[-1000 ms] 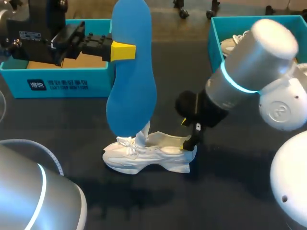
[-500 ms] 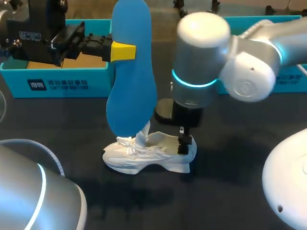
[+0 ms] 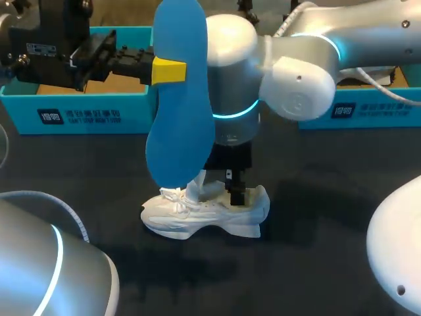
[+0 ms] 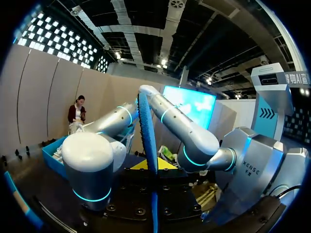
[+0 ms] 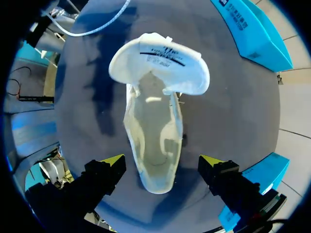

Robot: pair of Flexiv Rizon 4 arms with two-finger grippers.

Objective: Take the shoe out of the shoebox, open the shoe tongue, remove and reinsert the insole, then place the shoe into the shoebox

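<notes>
A white shoe (image 3: pixel 204 214) lies on its sole on the dark table (image 3: pixel 316 217), toe to the left. In the right wrist view its tongue (image 5: pixel 159 63) is folded out and the inside (image 5: pixel 155 131) lies bare. My right gripper (image 3: pixel 235 191) hangs just above the shoe's heel end, and stands open (image 5: pixel 162 161), one yellow tip on each side of the heel. My left gripper (image 3: pixel 170 70) is shut on a blue insole (image 3: pixel 181 125), held upright above the shoe's front. In the left wrist view the insole (image 4: pixel 148 141) is seen edge-on between the fingers.
One teal shoebox (image 3: pixel 85 115) stands at the back left behind my left gripper. A second teal box (image 3: pixel 358 108) stands at the back right, partly hidden by my right arm (image 3: pixel 296 72), which reaches across the middle.
My right arm has swung left from beside the heel to over the shoe's opening, its gripper still open. The left arm and the insole have kept still.
</notes>
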